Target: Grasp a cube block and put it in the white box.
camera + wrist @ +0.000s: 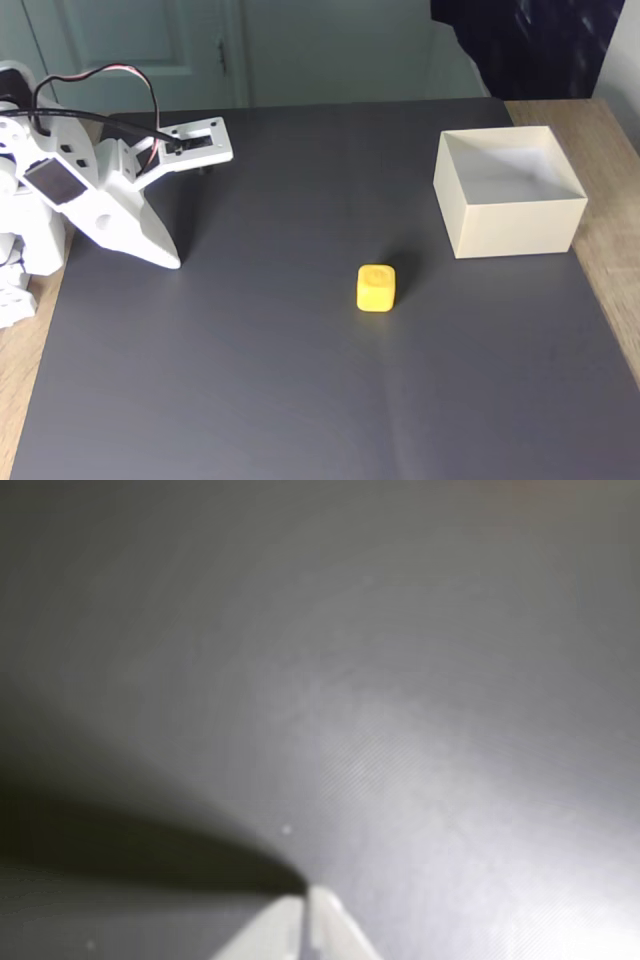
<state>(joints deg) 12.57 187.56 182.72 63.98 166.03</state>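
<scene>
A small yellow cube block [376, 288] with a faint round mark on top rests on the dark mat near the middle of the fixed view. The cream-white box [508, 191] stands to its upper right, and nothing lies inside it. My white gripper [172, 262] points down at the mat on the left, well away from the cube, with its fingers together. In the wrist view the gripper [304, 898] shows as two white tips pressed side by side over bare grey mat, holding nothing.
The dark grey mat [300, 400] covers most of the wooden table [610, 260]. The arm's white base with red and black cables [90, 85] sits at the far left. A door and a dark cloth are behind the table.
</scene>
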